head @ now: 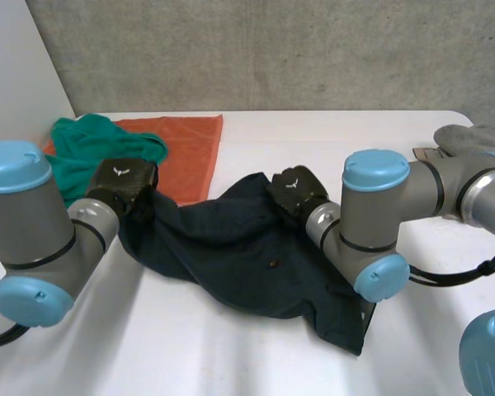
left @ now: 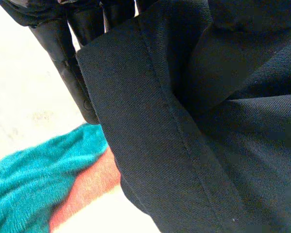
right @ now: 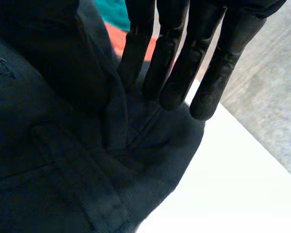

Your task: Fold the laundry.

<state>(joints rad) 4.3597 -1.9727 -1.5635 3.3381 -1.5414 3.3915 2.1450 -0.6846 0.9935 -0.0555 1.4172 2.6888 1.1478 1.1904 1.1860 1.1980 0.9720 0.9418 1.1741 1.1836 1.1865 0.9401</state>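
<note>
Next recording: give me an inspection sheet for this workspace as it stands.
Surface: white table, no stains seen.
Job's things: dark navy garment crumpled mid-table; teal cloth partly overlapping an orange towel at the far left.
Clutter: grey cloth at the far right edge.
Hands: left hand pinches the garment's hemmed edge; right hand open, straight fingers at its far edge.
Cables: black ones at both arms.
Surroundings: concrete wall behind the table.

left hand (head: 124,183): grip hidden under dark garment (head: 247,247) edge
right hand (head: 295,188): hold on dark garment cannot be read
green cloth (head: 82,144): partly behind left arm (head: 33,223)
grey cloth (head: 470,136): cut off at view's edge, partly behind right arm (head: 445,186)
</note>
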